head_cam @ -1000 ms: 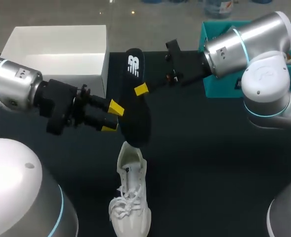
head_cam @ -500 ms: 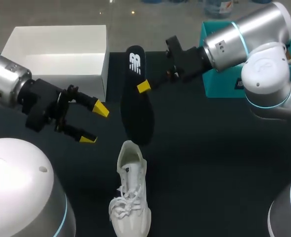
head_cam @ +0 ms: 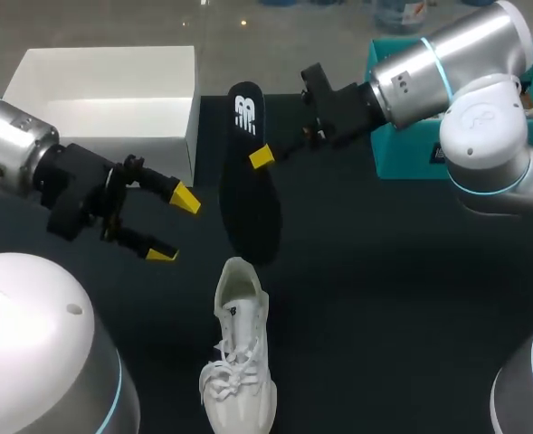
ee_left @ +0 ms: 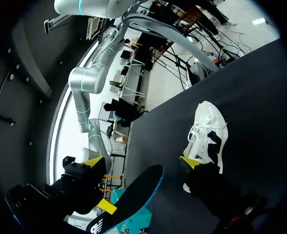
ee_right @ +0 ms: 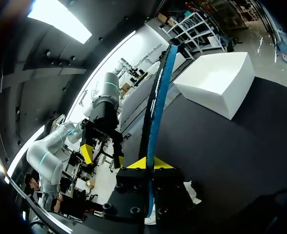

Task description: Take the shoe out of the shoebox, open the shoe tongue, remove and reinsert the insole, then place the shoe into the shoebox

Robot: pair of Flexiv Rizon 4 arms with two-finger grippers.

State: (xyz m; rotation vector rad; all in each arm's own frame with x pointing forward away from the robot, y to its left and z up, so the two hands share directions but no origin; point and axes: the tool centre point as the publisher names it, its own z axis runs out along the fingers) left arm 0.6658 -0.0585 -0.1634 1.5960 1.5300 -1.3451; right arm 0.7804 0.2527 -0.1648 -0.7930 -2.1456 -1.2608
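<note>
pinching black insole in my right end effector; left end effector spread, at its 9 o'clock; white shoe on table at 6 o'clock.

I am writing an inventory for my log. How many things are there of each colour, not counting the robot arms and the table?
White: 2, the white lace-up shoe and the white cardboard shoebox.
Black: 1, the black foam insole.
Teal: 1, the teal plastic bin.
Total: 4.
</note>
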